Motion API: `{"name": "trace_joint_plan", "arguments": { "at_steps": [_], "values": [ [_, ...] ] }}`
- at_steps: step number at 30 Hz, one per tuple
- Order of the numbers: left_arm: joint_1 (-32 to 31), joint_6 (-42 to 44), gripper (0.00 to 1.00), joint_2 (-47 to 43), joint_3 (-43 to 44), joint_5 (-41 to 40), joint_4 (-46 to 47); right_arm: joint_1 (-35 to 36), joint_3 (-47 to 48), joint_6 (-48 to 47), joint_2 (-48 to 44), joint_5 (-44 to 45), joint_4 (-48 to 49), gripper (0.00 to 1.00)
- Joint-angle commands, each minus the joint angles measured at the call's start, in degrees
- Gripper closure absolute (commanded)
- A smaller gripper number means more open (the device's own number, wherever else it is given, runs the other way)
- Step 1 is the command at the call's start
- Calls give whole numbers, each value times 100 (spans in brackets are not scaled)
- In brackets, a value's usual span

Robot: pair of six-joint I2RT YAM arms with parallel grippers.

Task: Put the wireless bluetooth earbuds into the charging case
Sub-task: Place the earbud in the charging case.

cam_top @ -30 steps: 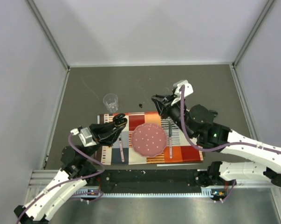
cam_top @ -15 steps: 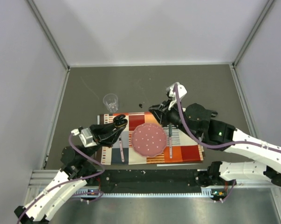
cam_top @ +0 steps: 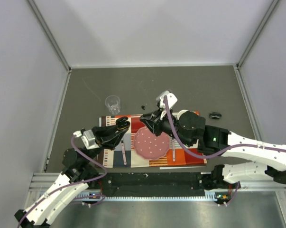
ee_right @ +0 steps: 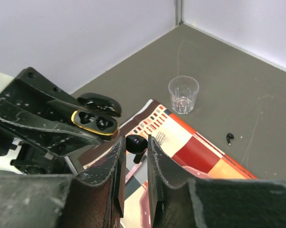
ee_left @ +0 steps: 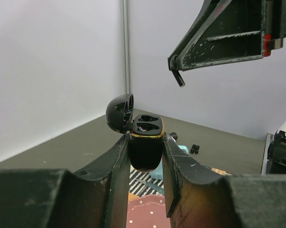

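L claw [ee_left: 146,142] clamps tight on the small black pebble-shaped charging case [ee_left: 145,129]. It holds the case off the desk, near-left of centre, w/ lid flipped back and sockets up, prob. so the other arm can load it. R claw [ee_right: 135,147], nearly shut, pinches a tiny glossy black earbud [ee_right: 136,141] just beside the case, apparently lining up for drop-in. Second black earbud [ee_right: 229,138] lies on bare desk past the striped multicolour placemat [ee_right: 199,152], towards the far edge, near the clear plastic cup [ee_right: 183,94].

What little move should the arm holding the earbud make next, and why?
Probably ease the right gripper toward the charging case: it pinches an earbud just short of the open case, which the left gripper holds, both sockets empty.
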Motion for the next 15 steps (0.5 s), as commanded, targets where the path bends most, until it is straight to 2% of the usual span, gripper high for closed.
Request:
{"name": "trace_joint_plan", "arguments": {
  "at_steps": [1,15],
  "values": [
    [18,38,100,13,-28,-63,114,201,276,-257,108,-112,624,100],
    [9,-76,100,128,-36,-37,273,456,337,-451,504,-164,1310,100]
  ]
}}
